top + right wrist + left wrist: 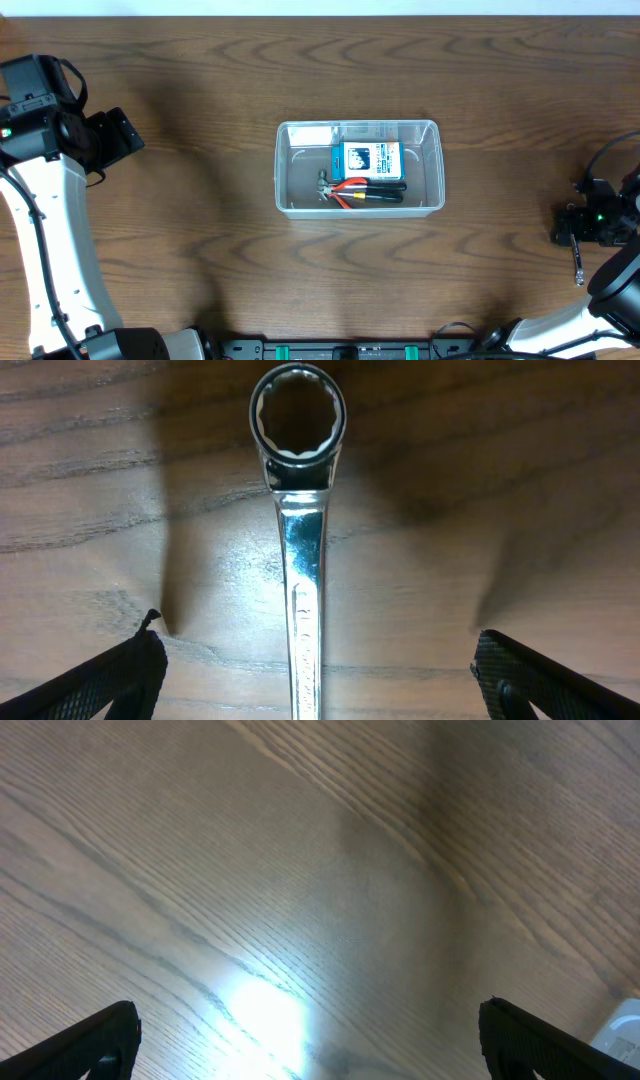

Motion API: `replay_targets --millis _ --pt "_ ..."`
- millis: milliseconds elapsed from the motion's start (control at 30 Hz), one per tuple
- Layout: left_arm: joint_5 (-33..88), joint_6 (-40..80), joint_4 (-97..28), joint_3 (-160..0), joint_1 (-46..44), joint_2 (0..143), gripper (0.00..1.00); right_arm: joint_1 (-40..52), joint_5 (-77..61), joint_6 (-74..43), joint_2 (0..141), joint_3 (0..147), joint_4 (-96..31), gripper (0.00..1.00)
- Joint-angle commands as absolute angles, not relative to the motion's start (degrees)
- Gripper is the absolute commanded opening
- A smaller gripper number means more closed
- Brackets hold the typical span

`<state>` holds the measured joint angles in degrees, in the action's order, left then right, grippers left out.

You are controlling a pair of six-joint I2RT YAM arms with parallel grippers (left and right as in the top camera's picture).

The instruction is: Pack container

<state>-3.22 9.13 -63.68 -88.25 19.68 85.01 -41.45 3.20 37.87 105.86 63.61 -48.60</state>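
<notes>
The clear plastic container (300, 182) sits at the table's centre. It holds a small blue-and-white box (365, 159) and red-handled pliers (365, 192). A shiny ring wrench (297, 540) lies flat on the table at the far right (578, 265). My right gripper (320, 660) is open above the wrench, one finger on each side of the shaft and neither touching it; it is at the table's right edge in the overhead view (577, 235). My left gripper (310, 1030) is open and empty over bare wood at the far left (120, 135).
Dark wood table (200, 250). A pale corner of something shows at the lower right edge of the left wrist view (625, 1025). The right arm's wrist and cables (610, 290) are near the wrench.
</notes>
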Motion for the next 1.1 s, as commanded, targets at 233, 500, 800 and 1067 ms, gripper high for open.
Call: replay_targets --millis 233,500,800,1067 --pt "-3.7 8.82 -63.81 -89.17 19.81 84.55 0.98 -41.71 2.5 37.36 106.15 62.04 -48.38 0.99" --pt "-3.7 8.82 -63.81 -89.17 19.81 84.55 0.98 -41.71 2.52 37.36 106.15 60.95 -47.53 0.99" --pt "-3.7 8.82 -63.81 -89.17 19.81 84.55 0.98 -41.71 2.52 37.89 106.15 60.93 -47.51 0.99" --pt "-3.7 8.82 -63.81 -89.17 19.81 84.55 0.98 -41.71 2.52 39.51 106.15 60.16 -47.29 0.99"
